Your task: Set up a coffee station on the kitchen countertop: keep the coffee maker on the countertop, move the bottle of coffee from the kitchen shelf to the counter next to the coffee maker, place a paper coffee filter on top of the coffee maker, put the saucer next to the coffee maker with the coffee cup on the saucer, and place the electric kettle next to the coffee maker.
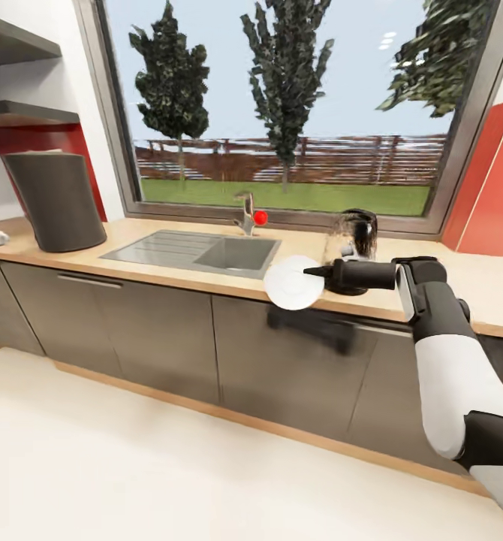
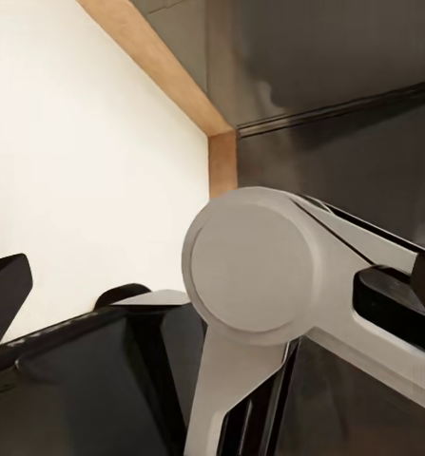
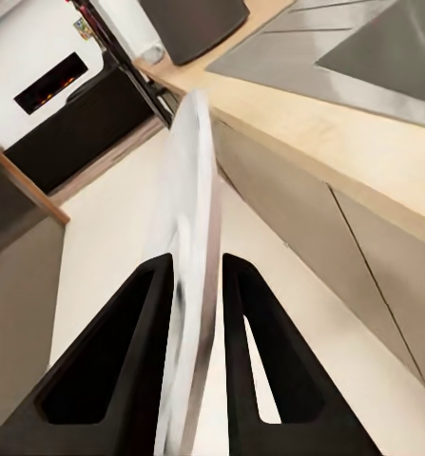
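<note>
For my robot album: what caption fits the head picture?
Right tool holding a white saucer on edge beside the kitchen counter.

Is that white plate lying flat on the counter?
No, the saucer is held on edge in the right gripper, out in front of the countertop edge.

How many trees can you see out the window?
3. One tree stands at the left, one in the middle, and one at the right, cut off by the window frame. More may be hidden.

The white saucer (image 1: pixel 292 282) is held on edge over the counter's front; the dark kettle (image 1: pixel 354 234) stands behind it.
</note>
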You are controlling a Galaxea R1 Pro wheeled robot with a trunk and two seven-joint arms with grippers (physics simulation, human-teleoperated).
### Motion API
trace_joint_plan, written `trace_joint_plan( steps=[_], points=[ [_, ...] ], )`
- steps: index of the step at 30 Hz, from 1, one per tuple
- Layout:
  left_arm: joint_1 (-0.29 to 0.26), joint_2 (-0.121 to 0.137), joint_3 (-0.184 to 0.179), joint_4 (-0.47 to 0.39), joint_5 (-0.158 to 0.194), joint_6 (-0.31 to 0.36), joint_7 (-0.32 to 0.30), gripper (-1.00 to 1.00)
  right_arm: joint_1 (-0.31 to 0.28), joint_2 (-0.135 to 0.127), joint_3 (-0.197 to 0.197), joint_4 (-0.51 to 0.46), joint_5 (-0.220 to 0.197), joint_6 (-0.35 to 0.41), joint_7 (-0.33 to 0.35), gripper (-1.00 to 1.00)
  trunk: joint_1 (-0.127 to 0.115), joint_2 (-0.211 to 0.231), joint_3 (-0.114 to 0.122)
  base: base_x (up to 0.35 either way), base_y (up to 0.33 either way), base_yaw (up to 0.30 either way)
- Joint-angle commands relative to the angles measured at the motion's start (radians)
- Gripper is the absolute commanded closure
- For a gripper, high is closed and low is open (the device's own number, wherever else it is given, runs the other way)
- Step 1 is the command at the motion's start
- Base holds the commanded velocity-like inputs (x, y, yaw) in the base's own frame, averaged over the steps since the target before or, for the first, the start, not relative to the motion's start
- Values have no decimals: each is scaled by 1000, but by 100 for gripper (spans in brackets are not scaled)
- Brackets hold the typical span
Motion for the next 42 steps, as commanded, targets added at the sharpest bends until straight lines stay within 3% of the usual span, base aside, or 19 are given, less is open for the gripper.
trace_joint_plan(
  steps=[1,28,42],
  points=[
    [-1,0,-8,0,8,-4,-1,-100,-1,1,-3,-1,9,9,10,100,0,-1,-1,197,294,265],
    [-1,-1,-7,0,8,-3,-1,-100,-1,1,-3,22,9,7,11,100,0,-1,12,241,271,263],
    [-1,-1,-7,-1,8,-3,-1,-100,-1,1,-3,61,5,7,9,100,0,-1,13,217,283,37]
  ],
)
